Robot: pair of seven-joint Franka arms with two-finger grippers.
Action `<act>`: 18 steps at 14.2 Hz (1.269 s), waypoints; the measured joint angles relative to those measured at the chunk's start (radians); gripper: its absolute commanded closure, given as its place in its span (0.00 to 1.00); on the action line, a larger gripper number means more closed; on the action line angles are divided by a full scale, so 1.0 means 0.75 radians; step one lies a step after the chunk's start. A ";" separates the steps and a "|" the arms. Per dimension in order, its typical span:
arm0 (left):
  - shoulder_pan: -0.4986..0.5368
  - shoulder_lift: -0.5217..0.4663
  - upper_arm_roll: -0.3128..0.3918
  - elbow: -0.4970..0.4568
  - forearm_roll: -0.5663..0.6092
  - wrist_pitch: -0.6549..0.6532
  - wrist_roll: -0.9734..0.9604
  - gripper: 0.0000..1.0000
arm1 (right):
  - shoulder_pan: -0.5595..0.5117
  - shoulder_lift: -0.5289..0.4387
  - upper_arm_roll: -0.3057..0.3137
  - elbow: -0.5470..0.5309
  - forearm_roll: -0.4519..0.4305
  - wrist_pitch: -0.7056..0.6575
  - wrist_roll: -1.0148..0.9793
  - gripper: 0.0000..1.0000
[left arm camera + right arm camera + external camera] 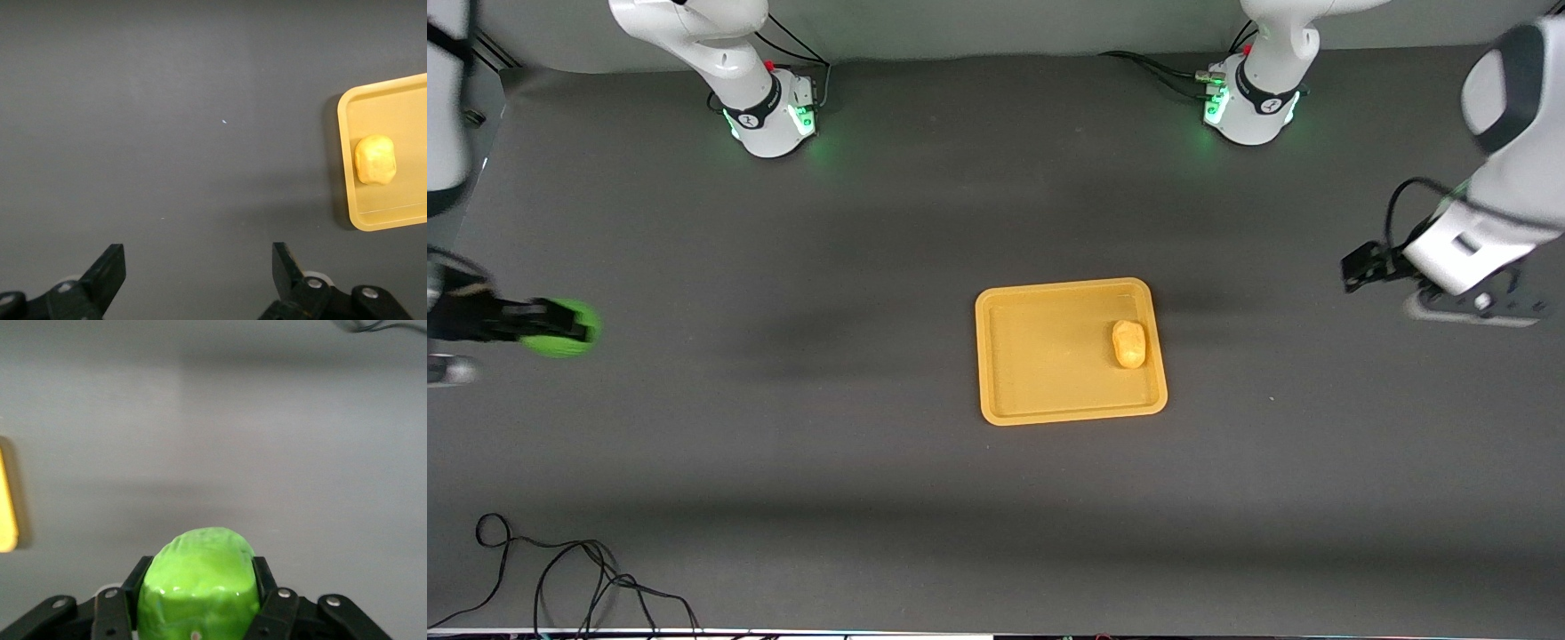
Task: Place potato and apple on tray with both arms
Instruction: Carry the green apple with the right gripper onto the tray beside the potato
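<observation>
The yellow-orange tray [1040,356] lies at the table's middle. The potato [1128,344] lies in it, by the rim toward the left arm's end. My right gripper [556,329] is shut on the green apple [560,345] and holds it above the bare mat at the right arm's end, well away from the tray. In the right wrist view the apple [200,573] fills the gripper [198,587], and the tray's edge [5,513] just shows. My left gripper [1360,267] hangs open and empty over the mat beside the tray. In its wrist view the gripper [198,257] is over bare mat, with tray [400,107] and potato [375,160] off to one side.
The arm bases [774,116] [1249,111] with green lights stand along the edge farthest from the front camera. Loose black cables [560,578] lie at the near edge toward the right arm's end. Dark mat covers the table.
</observation>
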 measured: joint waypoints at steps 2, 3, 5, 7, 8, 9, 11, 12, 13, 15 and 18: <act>0.003 -0.058 -0.005 0.013 0.000 -0.069 0.007 0.02 | 0.195 0.022 0.006 0.003 0.000 0.060 0.266 0.69; 0.002 -0.073 -0.011 0.032 0.000 -0.114 0.009 0.02 | 0.301 0.050 0.009 0.018 0.000 0.092 0.412 0.69; 0.002 -0.072 -0.018 0.065 -0.001 -0.152 0.017 0.01 | 0.492 0.152 0.015 0.107 -0.001 0.129 0.696 0.69; 0.002 -0.049 -0.019 0.066 -0.001 -0.153 0.024 0.01 | 0.653 0.307 0.018 0.270 -0.001 0.149 0.932 0.69; 0.002 -0.037 -0.019 0.066 -0.002 -0.153 0.026 0.01 | 0.721 0.392 0.019 0.365 -0.001 0.151 1.032 0.69; 0.002 -0.027 -0.019 0.066 -0.003 -0.153 0.026 0.01 | 0.784 0.478 0.020 0.459 -0.001 0.155 1.123 0.69; 0.002 -0.018 -0.019 0.066 -0.003 -0.154 0.027 0.01 | 0.894 0.624 0.025 0.598 -0.001 0.211 1.284 0.69; 0.002 -0.018 -0.019 0.066 -0.003 -0.154 0.027 0.01 | 0.942 0.675 0.027 0.633 -0.001 0.249 1.342 0.69; 0.002 -0.018 -0.019 0.066 -0.003 -0.155 0.027 0.01 | 0.983 0.715 0.028 0.651 -0.001 0.281 1.386 0.69; 0.002 -0.018 -0.019 0.066 -0.003 -0.158 0.027 0.01 | 1.046 0.781 0.029 0.664 -0.002 0.336 1.431 0.68; 0.002 -0.018 -0.019 0.066 -0.003 -0.158 0.027 0.01 | 1.069 0.899 0.028 0.664 -0.002 0.458 1.443 0.67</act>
